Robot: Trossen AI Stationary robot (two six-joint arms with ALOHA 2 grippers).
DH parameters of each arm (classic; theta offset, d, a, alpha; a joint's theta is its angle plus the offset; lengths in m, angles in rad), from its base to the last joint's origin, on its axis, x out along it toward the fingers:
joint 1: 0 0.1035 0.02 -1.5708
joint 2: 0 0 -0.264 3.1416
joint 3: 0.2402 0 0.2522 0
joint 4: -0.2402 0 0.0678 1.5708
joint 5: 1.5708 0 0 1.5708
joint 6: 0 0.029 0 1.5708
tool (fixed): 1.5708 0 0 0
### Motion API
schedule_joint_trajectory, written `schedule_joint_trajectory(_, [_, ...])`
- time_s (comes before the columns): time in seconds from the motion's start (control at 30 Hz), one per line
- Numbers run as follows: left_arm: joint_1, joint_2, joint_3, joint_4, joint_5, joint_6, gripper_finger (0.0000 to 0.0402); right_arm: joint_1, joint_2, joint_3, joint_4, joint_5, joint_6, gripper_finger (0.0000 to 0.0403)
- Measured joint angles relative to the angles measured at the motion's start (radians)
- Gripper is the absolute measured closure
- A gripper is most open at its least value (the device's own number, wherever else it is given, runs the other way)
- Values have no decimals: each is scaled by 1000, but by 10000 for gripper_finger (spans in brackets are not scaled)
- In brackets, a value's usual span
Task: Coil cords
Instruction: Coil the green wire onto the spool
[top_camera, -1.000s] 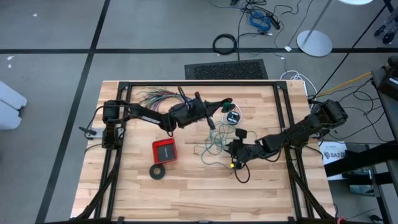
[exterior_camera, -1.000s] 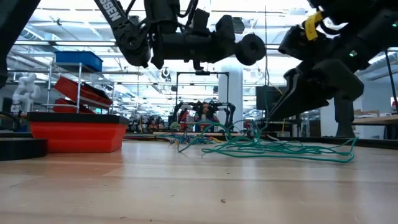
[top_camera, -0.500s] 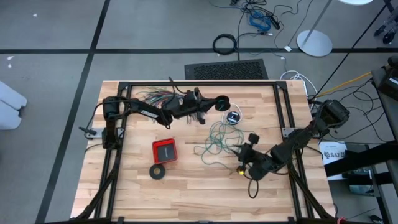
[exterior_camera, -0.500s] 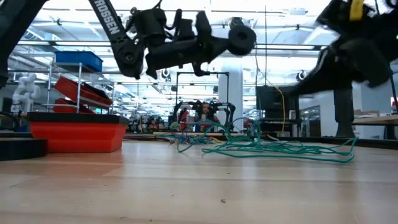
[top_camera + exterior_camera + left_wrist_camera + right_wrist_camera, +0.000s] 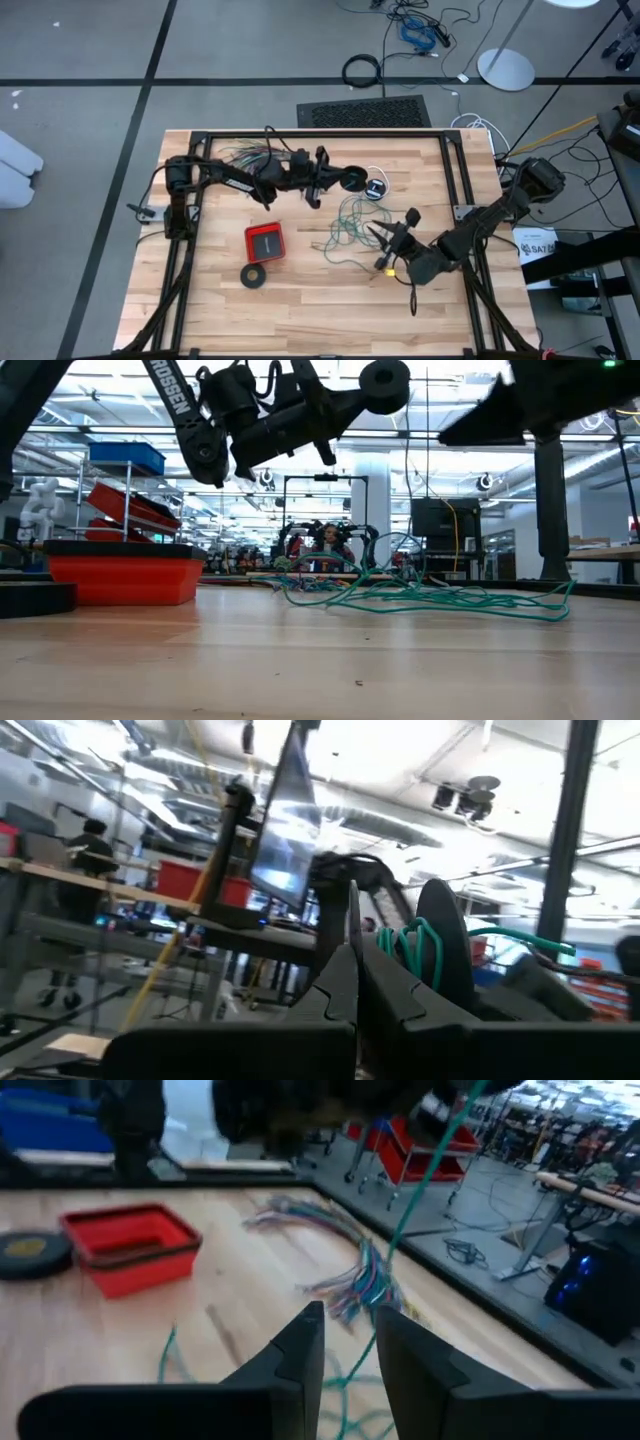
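Note:
The teal wire's loose tangle (image 5: 348,225) lies on the table's middle (image 5: 420,598). One strand (image 5: 420,1170) rises from it toward a black spool (image 5: 352,181) with teal turns on it (image 5: 425,948). My left gripper (image 5: 352,935) is shut, carries that spool above the table and points slightly upward (image 5: 385,380). My right gripper (image 5: 382,238) hovers by the tangle's near right side. Its fingers (image 5: 300,1350) stand a little apart, with the strand running beyond their tips. The white cord with its black round piece (image 5: 375,188) lies just right of the spool. My left gripper carries the black spool (image 5: 445,935) at its finger ends, lifted clear of the table. The fingers themselves hide which part they have. The teal turns sit beside the fingertips. Whether my right gripper touches the strand, I cannot tell.
A red box (image 5: 265,241) and a black tape ring (image 5: 254,275) sit at the near left. A fan of many-coloured wires (image 5: 245,155) lies at the far left under my left arm. Bare wood spans the near edge.
My left gripper has tipped upward and rolled, lifting the spool higher. My right gripper has risen and turned. A teal strand now runs up from the tangle between them, while the rest of the tangle stays on the table.

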Motion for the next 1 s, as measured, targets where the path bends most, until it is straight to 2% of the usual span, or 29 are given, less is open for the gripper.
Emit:
schedule_joint_trajectory(0.23, [-36,0,0,34,46,0,401,-99,19,0,13,-109,-9,321])
schedule_joint_trajectory(0.33, [-49,0,0,32,67,5,401,-111,44,0,13,-113,4,321])
schedule_joint_trajectory(0.43, [-56,0,0,32,82,8,401,-112,69,0,13,-162,10,321])
schedule_joint_trajectory(1.0, [-90,0,0,31,85,27,401,-165,156,0,20,-155,56,321])
